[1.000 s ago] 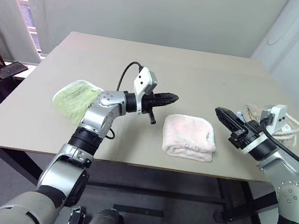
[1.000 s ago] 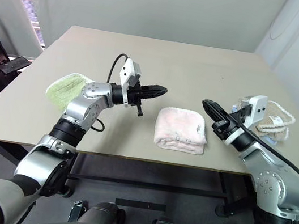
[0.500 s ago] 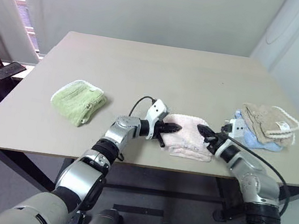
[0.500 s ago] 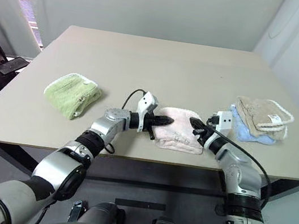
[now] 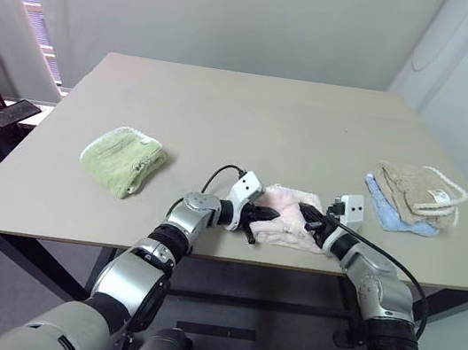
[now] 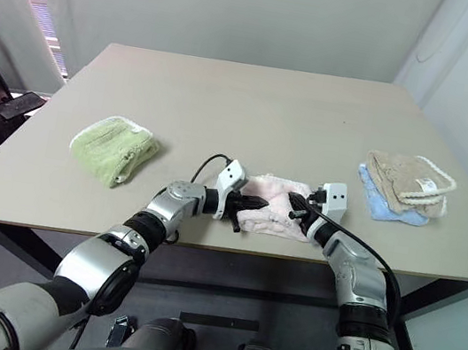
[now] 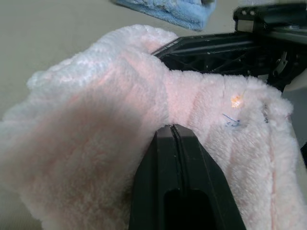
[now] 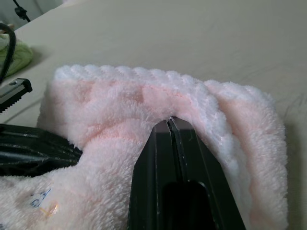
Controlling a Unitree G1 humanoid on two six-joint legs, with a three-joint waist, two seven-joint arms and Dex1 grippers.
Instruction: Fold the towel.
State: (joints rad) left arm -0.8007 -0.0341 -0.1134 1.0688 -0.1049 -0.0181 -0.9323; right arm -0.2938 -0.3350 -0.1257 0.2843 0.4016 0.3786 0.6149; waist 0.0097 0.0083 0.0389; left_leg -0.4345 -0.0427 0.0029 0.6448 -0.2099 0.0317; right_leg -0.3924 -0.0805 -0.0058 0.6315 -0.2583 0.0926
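While the pale pink towel (image 5: 291,221) lies bunched at the near edge of the table (image 5: 254,111), roughly in the middle of that edge, we see both of the robot's arms meeting on it. It is a small, thick bundle, several layers deep, with a scalloped white trim along one edge and a tiny embroidered mark in view at the wrist.

From the left side, the left gripper (image 7: 173,128) has its two black fingers pressed tight together, their tips buried in the plush. From the right side, the right gripper (image 8: 171,120) is pinched just as tightly, its tips sunk into the fabric just below the scalloped edge. Each seems to have nipped a layer of the towel, though we cannot see how many layers each one has.

We judge this to be the grasping step: both claws have taken hold and nothing has been lifted yet. The next move calls for opening both claws and letting go, so the bundle stays in place on the table.

Further out, a green cloth (image 5: 123,159) sits well apart to the left. Near the right edge, a beige towel (image 5: 416,187) rests on a blue cloth (image 5: 396,214).
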